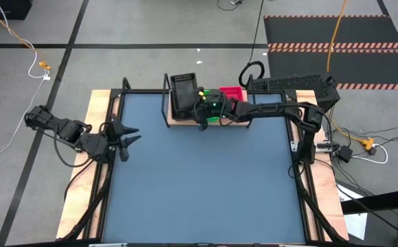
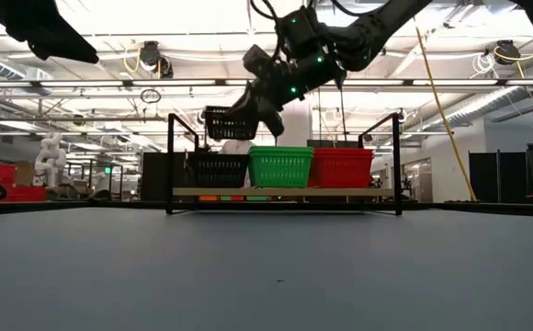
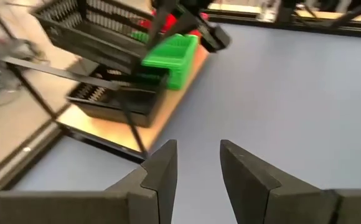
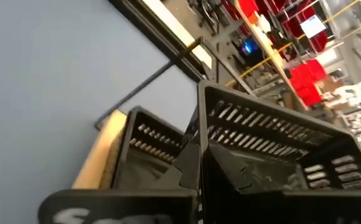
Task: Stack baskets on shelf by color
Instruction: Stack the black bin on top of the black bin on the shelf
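Observation:
My right gripper [image 2: 261,112] is shut on the rim of a black basket [image 2: 228,123] and holds it tilted in the air above another black basket [image 2: 216,170]. That lower basket stands at the left end of the wooden shelf [image 2: 285,192]. On the same shelf a green basket [image 2: 280,167] sits in the middle and a pink-red one [image 2: 343,167] at the right. In the high view the held black basket [image 1: 184,95] hangs over the shelf's left end. My left gripper [image 1: 127,137] waits open at the table's left edge, holding nothing.
Black wire uprights [image 2: 171,161] stand at both ends of the shelf, the left one close to the held basket. The blue-grey tabletop [image 1: 206,178] stretches in front of the shelf. Cables and a striped mat lie on the floor beyond the table.

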Robot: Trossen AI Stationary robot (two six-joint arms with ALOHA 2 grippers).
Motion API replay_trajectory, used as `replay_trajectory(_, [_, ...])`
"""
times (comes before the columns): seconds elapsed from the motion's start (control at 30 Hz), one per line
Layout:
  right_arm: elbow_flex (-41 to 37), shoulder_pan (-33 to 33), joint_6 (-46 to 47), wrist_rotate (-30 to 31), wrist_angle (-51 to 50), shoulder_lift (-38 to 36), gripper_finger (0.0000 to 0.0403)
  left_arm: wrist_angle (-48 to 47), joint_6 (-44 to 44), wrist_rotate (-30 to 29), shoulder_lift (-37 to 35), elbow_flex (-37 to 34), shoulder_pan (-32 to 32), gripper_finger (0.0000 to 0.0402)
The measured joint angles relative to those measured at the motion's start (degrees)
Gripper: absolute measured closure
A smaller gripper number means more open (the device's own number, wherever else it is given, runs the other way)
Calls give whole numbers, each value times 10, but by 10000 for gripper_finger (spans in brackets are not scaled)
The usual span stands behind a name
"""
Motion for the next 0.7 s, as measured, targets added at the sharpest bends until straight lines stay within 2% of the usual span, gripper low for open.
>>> replay_trajectory(0.13, [1, -14, 40, -51, 17, 11, 398, 0, 4, -23, 0, 0, 4, 277])
replay_trajectory(0.43, [0, -11, 97, -50, 50, 61, 394, 0, -3, -27, 0, 0, 29, 277])
replay_trajectory(0.7, [0, -4, 138, -50, 62, 62, 388, -11, -3, -22, 1, 0, 30, 277])
